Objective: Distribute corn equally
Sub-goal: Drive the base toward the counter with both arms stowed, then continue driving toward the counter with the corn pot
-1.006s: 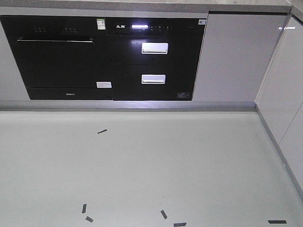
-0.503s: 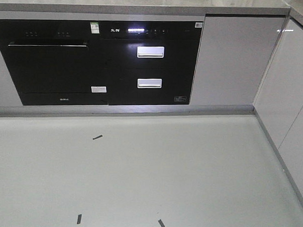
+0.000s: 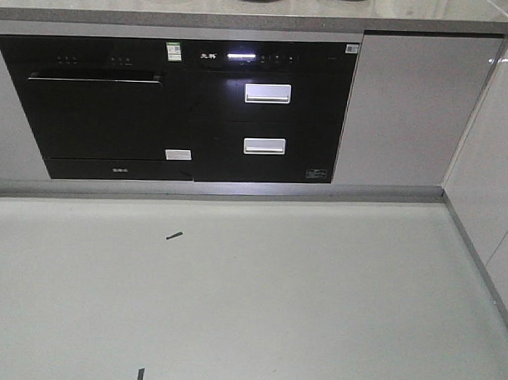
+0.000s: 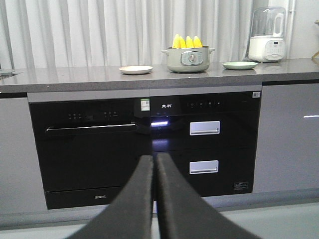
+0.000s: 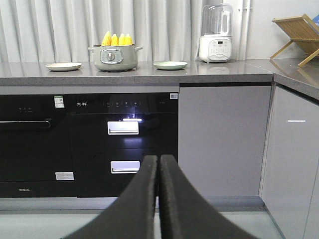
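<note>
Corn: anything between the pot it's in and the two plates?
Nothing visible. The corn stands in the pot, with bare counter between it and the white plate on one side and the green plate on the other.

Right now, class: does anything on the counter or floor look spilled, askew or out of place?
Nothing spilled. The corn stands upright in the pot. Only short black tape strips lie at odd angles on the floor, probably position markers.
</note>
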You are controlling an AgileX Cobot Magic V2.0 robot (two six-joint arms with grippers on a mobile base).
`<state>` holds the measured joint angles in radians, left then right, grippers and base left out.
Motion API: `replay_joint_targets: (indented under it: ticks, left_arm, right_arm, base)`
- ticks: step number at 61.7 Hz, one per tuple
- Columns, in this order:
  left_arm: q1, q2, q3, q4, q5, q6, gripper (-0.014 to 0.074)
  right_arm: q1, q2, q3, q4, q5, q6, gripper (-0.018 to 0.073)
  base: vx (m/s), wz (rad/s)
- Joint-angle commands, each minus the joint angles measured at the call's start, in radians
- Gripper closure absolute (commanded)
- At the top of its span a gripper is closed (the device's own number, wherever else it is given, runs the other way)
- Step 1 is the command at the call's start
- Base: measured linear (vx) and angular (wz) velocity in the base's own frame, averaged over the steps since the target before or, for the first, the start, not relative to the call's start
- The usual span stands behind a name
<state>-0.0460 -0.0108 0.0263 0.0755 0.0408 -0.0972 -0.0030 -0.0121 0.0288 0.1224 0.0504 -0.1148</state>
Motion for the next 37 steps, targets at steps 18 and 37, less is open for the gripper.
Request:
replay_joint_targets:
  ticks: [18, 37]
  left_arm:
    - [-0.001, -0.017, 0.015, -0.001, -0.077, -0.009, 0.0603]
    - [-0.001, -0.017, 0.015, -0.001, -0.077, -0.009, 0.0603]
  right_arm:
    - [-0.005, -0.001, 0.007, -0.008, -0.075, -0.01, 0.0562]
    - [-0.005, -0.001, 0.007, -0.008, -0.075, -0.01, 0.0562]
  base:
    - [0.11, 0.02]
    - [0.12, 0.04]
